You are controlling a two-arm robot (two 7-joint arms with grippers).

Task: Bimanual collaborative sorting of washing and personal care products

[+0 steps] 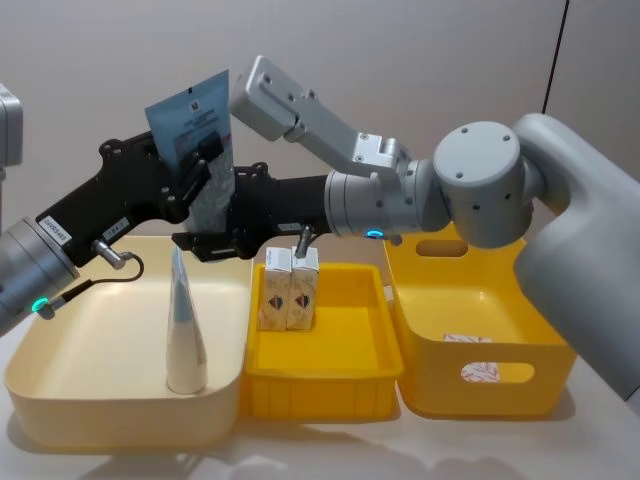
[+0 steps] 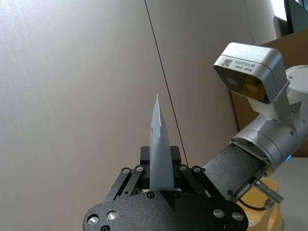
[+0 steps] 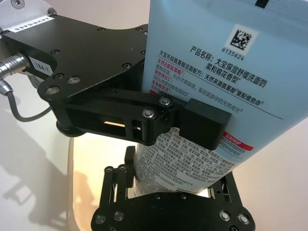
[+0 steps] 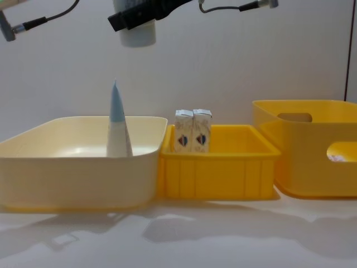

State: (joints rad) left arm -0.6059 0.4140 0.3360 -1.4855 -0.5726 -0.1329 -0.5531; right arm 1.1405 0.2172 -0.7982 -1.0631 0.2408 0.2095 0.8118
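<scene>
Head view: light-blue tube (image 1: 190, 112) hangs upright, crimp uppermost, above the cream tub (image 1: 120, 415); left tool (image 1: 198, 165) clamps its middle, right tool (image 1: 215, 237) is closing around its lower end.

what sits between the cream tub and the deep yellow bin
A shallow yellow tray with two small cartons standing upright inside it, shown in the head and chest views.

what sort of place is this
Probably a robot lab bench: plain wall panels, a cream tub, yellow tray and yellow bin lined up on a table, left gripper clamping one blue tube and right gripper closing around it.
</scene>
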